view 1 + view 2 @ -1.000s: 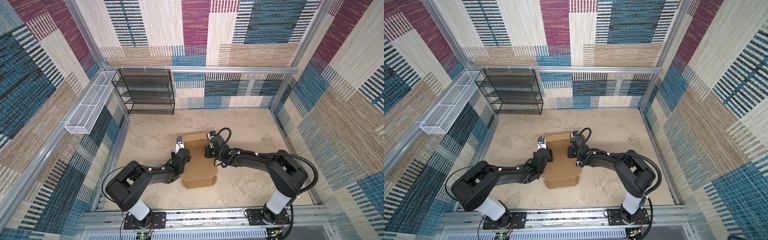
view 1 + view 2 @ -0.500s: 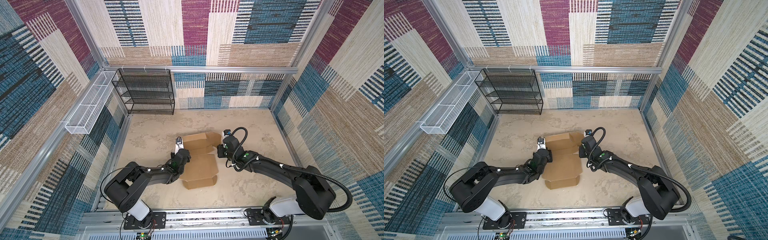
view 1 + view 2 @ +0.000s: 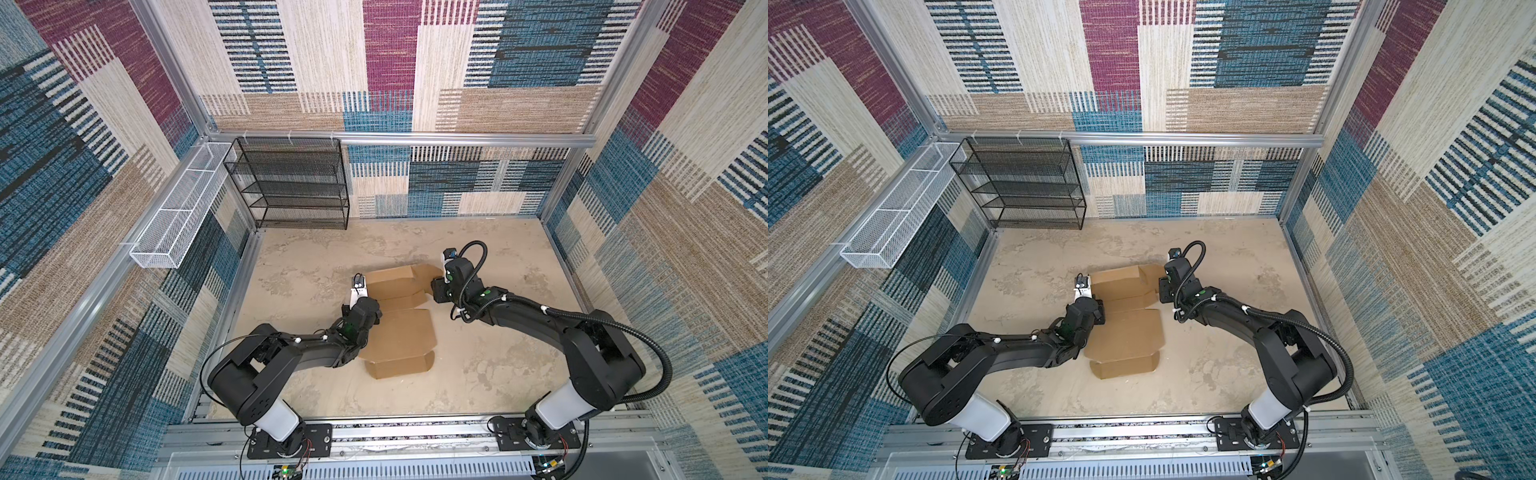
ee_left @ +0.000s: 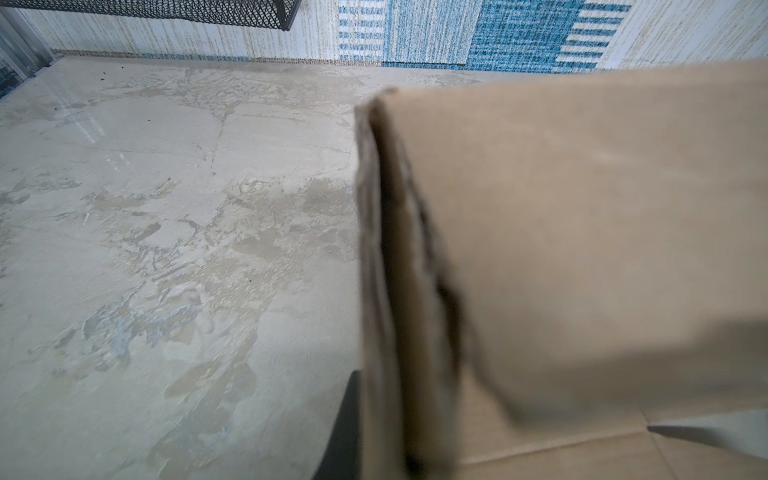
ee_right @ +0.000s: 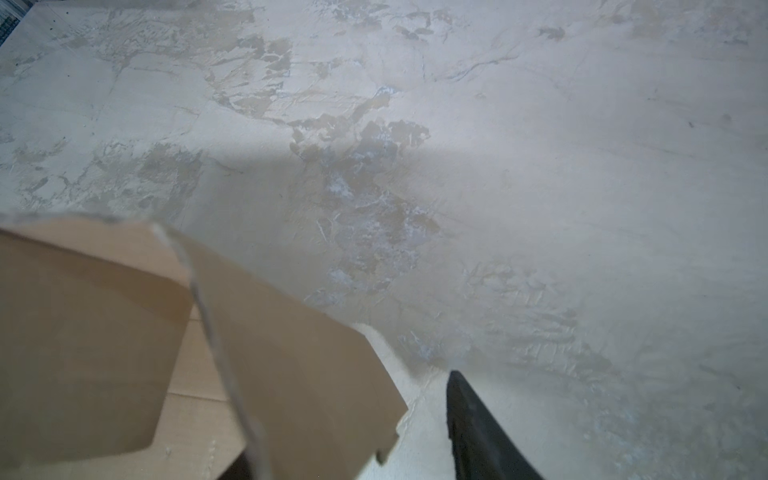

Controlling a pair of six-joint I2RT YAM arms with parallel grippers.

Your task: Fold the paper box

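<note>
Mottled beige stone covers the desk (image 3: 498, 365), and the box (image 3: 403, 332) lies near its middle between the two arms, half formed: far panel lifted, near flap lying flat. On its left edge the left tool (image 3: 374, 312) is clamped on the raised side wall. The left wrist view shows that doubled wall standing upright against a dark finger. At the far right corner the right tool (image 3: 435, 292) has its jaws parted, and in the right wrist view its one visible finger (image 5: 473, 432) stands just clear of the loose right flap (image 5: 291, 353). I'd judge the right side is the fold in hand: hold the left clamp firm so the sheet cannot slide, take the flap near its free edge and swing it about the crease, not across it. Only the lifted far panel crowds that move. The black shelf (image 3: 291, 183) and white basket (image 3: 178, 212) sit well apart at the back left.
</note>
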